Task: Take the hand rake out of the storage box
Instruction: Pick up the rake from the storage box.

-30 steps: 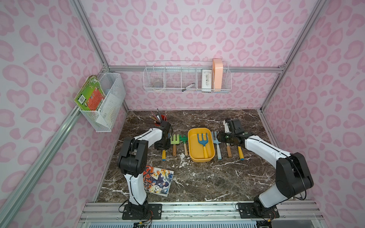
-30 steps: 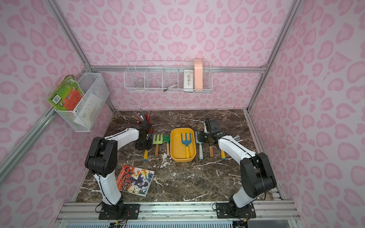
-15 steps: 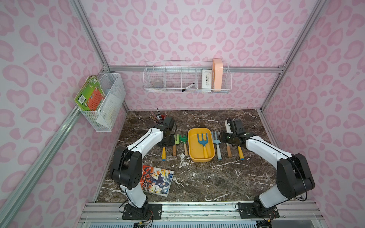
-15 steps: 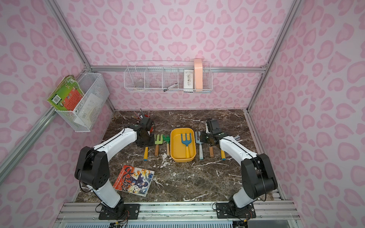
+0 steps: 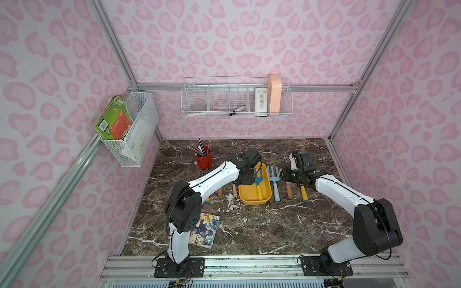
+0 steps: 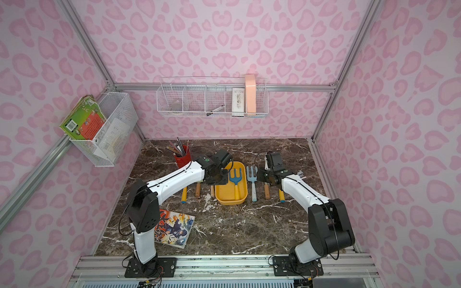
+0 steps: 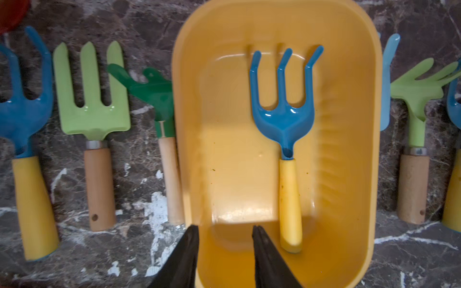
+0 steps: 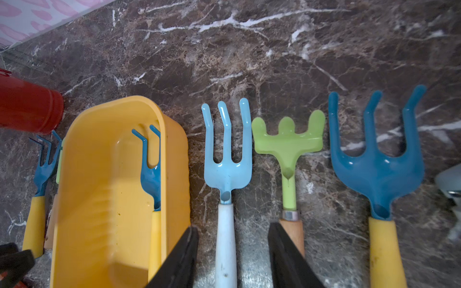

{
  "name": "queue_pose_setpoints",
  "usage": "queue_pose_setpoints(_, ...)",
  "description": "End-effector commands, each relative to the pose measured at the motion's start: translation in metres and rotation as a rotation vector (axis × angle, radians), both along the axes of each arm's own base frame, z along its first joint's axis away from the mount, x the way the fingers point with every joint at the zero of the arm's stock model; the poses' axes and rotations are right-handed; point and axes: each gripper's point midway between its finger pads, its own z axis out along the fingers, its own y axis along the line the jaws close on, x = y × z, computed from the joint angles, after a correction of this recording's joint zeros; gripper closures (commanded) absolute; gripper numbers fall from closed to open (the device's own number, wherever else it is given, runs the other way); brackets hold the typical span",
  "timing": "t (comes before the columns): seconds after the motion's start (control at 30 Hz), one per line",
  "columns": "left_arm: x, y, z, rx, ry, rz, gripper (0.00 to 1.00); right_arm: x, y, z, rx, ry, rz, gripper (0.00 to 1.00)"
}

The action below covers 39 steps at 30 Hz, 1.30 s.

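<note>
The storage box [image 5: 254,198] is a shallow yellow tub at the table's middle, seen in both top views [image 6: 230,200]. In it lies the hand rake [image 5: 258,180] [image 6: 235,179], blue head, yellow handle, flat along the tub's right side [image 7: 284,112]. My left gripper [image 7: 224,228] hangs open and empty over the tub's left part [image 5: 245,175]. One finger is above the rim and the other just left of the rake's handle end. My right gripper [image 8: 233,228] is open, straddling the white handle of a light-blue rake [image 8: 225,159] right of the tub, with gaps on both sides.
More garden tools lie in rows on both sides of the tub: a green fork [image 7: 91,99] on its left, a green rake [image 8: 288,144] and a blue rake [image 8: 376,169] on its right. A red pencil cup [image 5: 204,159] stands behind, a comic book [image 5: 204,230] lies in front, and wire baskets [image 5: 237,99] hang on the walls.
My left arm has swung right, from above the tools left of the tub to over the tub's left part. The right arm has barely moved.
</note>
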Motion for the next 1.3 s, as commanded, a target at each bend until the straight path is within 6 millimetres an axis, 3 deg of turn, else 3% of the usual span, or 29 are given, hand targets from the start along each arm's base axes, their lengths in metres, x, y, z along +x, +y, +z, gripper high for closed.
queue_pose_setpoints(0.0,-0.001,-0.016,-0.008,0.002,0.019,-0.016,0.59,0.001,-0.002,0.001,0.002,-0.015,-0.001,0.52)
queue_pose_setpoints(0.43,0.004,-0.057,-0.062,0.006,0.061,-0.075,0.56,-0.001,-0.009,-0.001,0.003,-0.012,-0.014,0.52)
queue_pose_setpoints(0.8,0.009,-0.066,-0.094,0.007,0.078,-0.081,0.56,-0.001,-0.011,-0.003,-0.001,-0.005,-0.015,0.52)
queue_pose_setpoints(1.27,0.011,-0.061,-0.095,0.038,0.068,-0.084,0.75,-0.002,-0.011,-0.005,-0.001,-0.001,-0.014,0.52)
